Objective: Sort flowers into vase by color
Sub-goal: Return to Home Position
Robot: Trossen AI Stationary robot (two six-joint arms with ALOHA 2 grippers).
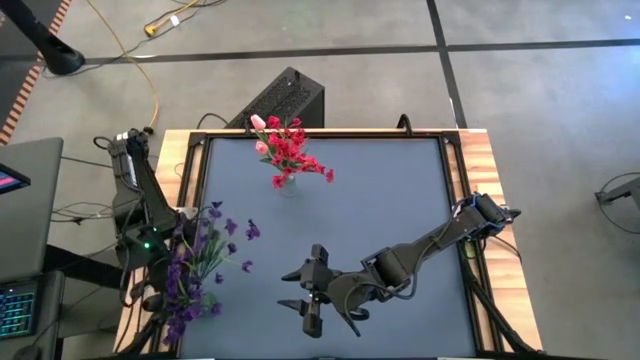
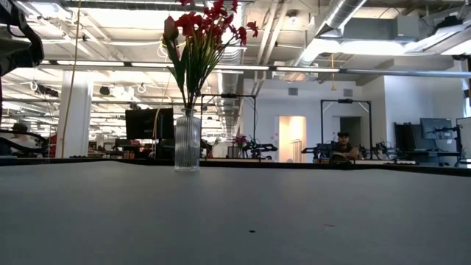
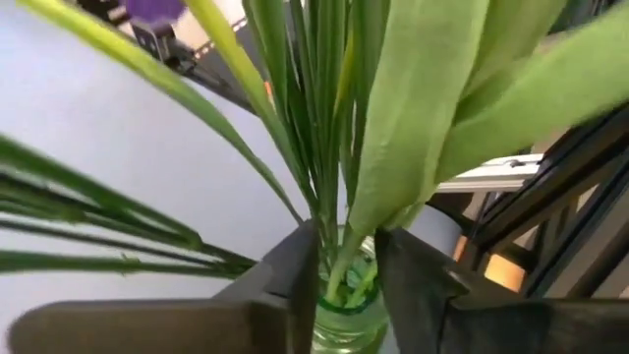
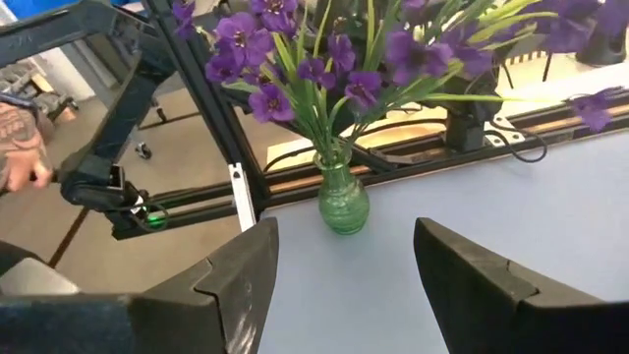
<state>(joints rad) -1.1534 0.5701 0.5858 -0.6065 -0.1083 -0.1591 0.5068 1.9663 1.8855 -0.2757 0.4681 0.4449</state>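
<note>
Loosely, purple flowers [image 4: 324, 69] splay from a bulbous green glass vase [image 4: 344, 202].

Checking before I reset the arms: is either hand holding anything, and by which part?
Yes. The right hand is open and empty; the left hand is holding the green vase by the neck.

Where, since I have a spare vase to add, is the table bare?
Bare: the dark grey tabletop between the clear glass vase of red and pink flowers and the right arm, and between that vase and the open right gripper. Crowded: the left edge, where purple flowers spill from the green glass vase by the left gripper.
</note>
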